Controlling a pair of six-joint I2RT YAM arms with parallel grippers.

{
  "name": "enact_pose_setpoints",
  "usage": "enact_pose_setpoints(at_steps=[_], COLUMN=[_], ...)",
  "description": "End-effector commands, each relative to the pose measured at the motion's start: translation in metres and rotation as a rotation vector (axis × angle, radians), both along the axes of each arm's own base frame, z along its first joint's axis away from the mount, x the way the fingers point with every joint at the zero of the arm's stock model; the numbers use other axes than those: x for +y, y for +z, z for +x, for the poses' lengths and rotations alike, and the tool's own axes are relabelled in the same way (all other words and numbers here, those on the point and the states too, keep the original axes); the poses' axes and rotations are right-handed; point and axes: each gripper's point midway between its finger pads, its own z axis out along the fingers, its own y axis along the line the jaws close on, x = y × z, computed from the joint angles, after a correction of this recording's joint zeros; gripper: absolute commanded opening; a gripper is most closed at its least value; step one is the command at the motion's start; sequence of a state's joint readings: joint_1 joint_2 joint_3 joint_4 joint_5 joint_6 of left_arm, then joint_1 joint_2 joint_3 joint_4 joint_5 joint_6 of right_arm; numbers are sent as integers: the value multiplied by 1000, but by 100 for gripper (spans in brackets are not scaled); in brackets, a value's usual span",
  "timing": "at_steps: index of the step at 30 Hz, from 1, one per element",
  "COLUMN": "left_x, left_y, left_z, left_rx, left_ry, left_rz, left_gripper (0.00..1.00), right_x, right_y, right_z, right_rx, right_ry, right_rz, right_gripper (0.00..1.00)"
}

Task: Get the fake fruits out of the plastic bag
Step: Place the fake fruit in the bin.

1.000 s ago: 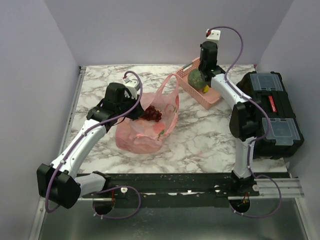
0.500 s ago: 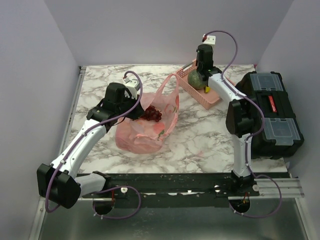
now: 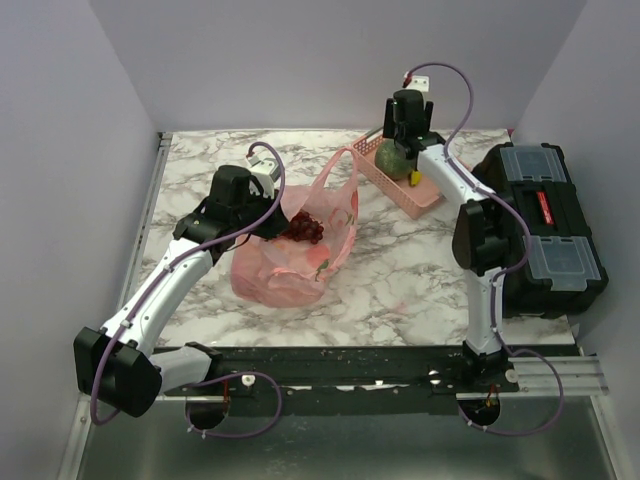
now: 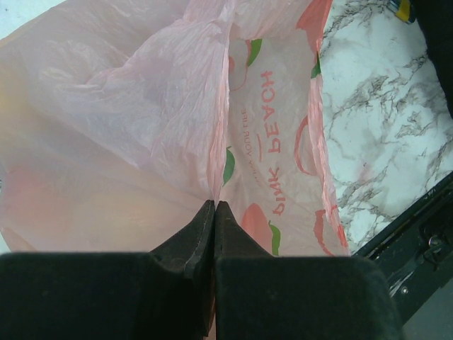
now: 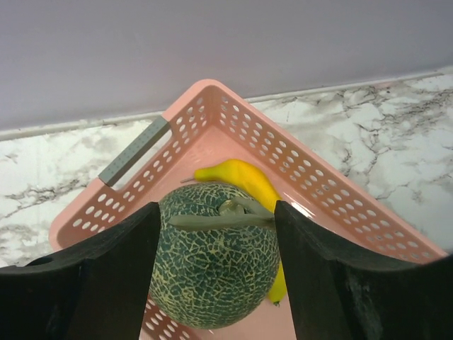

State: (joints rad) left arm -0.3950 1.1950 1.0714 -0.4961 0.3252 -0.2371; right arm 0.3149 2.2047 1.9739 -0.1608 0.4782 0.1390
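1. Over on the right, the right gripper [image 5: 216, 212] hangs above the pink lattice basket [image 5: 283, 152] with its fingers spread wide, one on each side of the green melon [image 5: 212, 273]. Nothing is clamped between them.
2. The melon sits in the basket right under that gripper, stalk end up. Whether the finger pads touch its skin is hard to tell from the wrist view.
3. The yellow banana [image 5: 241, 177] lies in the same basket, tucked just behind the melon and touching it, towards the far corner.
4. The basket stands at the far right of the marble table [image 3: 400, 270], beside the black toolbox [image 3: 545, 230].
5. Now to the left: the left gripper [image 4: 214, 209] has its fingers pressed together, pinching a fold of the pink plastic bag [image 4: 127, 120] at its rim.
6. The bag lies crumpled near the middle of the table, one loop handle standing up towards the basket.
7. The dark grape bunch [image 3: 305, 230] shows at the bag's mouth, just beside the left gripper.
8. More shapes show faintly through the film lower down, too blurred to name.
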Motion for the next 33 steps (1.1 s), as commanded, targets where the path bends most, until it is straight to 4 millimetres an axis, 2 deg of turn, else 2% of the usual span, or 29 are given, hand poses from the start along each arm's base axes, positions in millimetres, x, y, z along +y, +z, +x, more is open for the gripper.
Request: enact_pose_setpoints(at_steps=[1,6,9,13,18,20,22,30,33], left_x=[-4,-4,-4,-5,-5,-5,-6,-7,-7], left_y=[16,16,17,17,18,18,18,17,18], left_z=[0,-1,-1,-2,-2,-2,-2,-2,-2], left_rx=[-35,-36,-36,-37,-37,-37,-35,-30,-31], left_ry=[-8,-9,-9,-12,-14,-14,-16,-19,-20], left_rz=[-29,-30,-32,-35,-38,-40,-40,-44,-45], left_gripper=[0,0,0,0,0,0,0,0,0], right_x=[-9,-19,-25,-32,-27,-16,-5,36,61], right_y=[55,87,98,100,93,81,58,-15,-26], right_z=[-17,-31,-40,-56,-90,-105,-123,-192,-218], right_rx=[-49,-94,-108,-96,-63,-33,20,204,263], right_ry=[-25,-51,-67,-82,-22,40,99,282,396], right_rz=[16,21,11,8,81,141,203,441,513], right_gripper=[69,74,76,76,74,74,74,74,73])
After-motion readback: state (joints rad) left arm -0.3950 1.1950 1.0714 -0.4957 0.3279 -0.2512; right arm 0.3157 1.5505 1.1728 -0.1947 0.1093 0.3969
